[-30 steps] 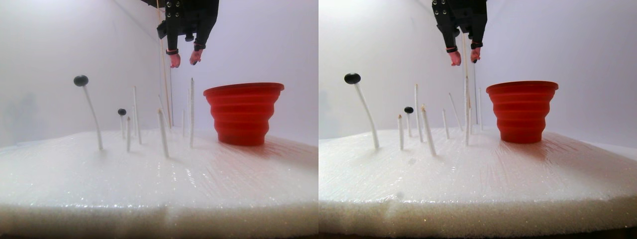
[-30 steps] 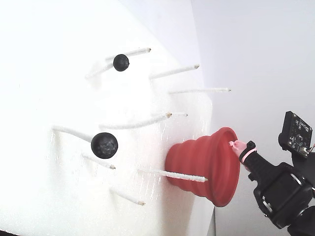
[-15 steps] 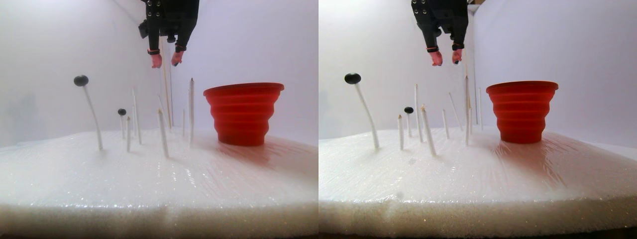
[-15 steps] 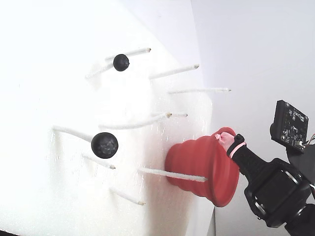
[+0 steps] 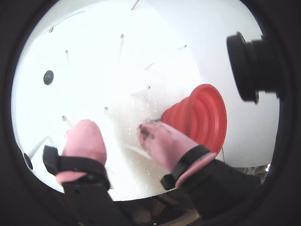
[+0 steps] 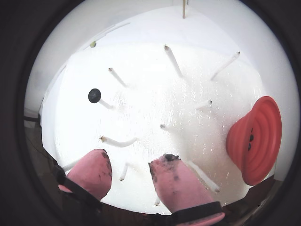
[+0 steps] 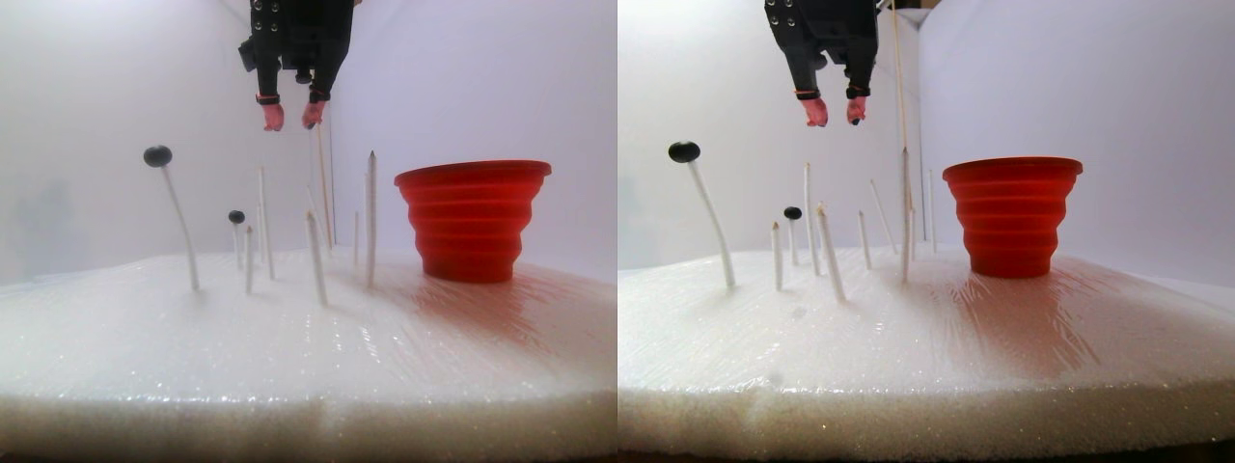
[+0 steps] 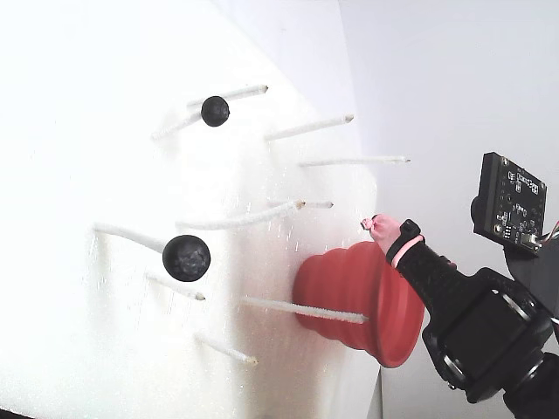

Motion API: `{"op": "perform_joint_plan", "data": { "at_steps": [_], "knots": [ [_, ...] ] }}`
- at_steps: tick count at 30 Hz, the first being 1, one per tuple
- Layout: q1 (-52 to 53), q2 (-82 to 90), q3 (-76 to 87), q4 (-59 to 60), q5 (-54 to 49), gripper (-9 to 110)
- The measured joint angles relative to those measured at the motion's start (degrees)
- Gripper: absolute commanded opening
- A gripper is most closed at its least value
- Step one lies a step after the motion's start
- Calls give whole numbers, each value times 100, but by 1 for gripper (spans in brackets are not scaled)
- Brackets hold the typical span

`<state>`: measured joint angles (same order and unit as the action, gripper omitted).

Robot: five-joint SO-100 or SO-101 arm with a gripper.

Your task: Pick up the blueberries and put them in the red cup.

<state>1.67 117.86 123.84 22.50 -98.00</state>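
**Pincer Raised and Empty Above the Foam Worktop**

While the pincer (image 7: 290, 116) hangs high above the worktop (image 7: 289, 357), its two fingers (image 6: 181, 186), wrapped in pink padding smudged with dark marks, stand apart with nothing between them. Black bands clamp the padding to the black arm.

The worktop is a thick white foam slab under a glossy, wrinkled film. Thin white sticks (image 7: 370, 217) rise from it, some upright, some leaning, most with bare tips.

Two blueberries show in the stereo pair view, each a matte dark ball seated on a stick tip: a larger one (image 7: 157, 155) on a tall curved stick at the left, and a smaller one (image 7: 236, 217) lower and farther back. In the fixed view both appear again, the larger (image 8: 186, 257) nearer the camera. In a wrist view only one (image 6: 94, 95) is seen, ahead of the left finger's tip.

The red cup (image 7: 472, 220) stands on the worktop to the right of the sticks in the stereo pair view. It is ribbed and stepped, widening to a flared rim. In a wrist view, dark specks show inside its mouth (image 6: 251, 139); what they are cannot be told. A bare stick stands just in front of the cup in the fixed view.
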Motion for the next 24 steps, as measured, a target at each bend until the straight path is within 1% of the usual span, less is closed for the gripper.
{"op": "perform_joint_plan", "data": {
  "at_steps": [9,24],
  "knots": [
    [-290,-9,0,-185,44,16],
    [-694,-677,0,-659,176,16]
  ]
}}
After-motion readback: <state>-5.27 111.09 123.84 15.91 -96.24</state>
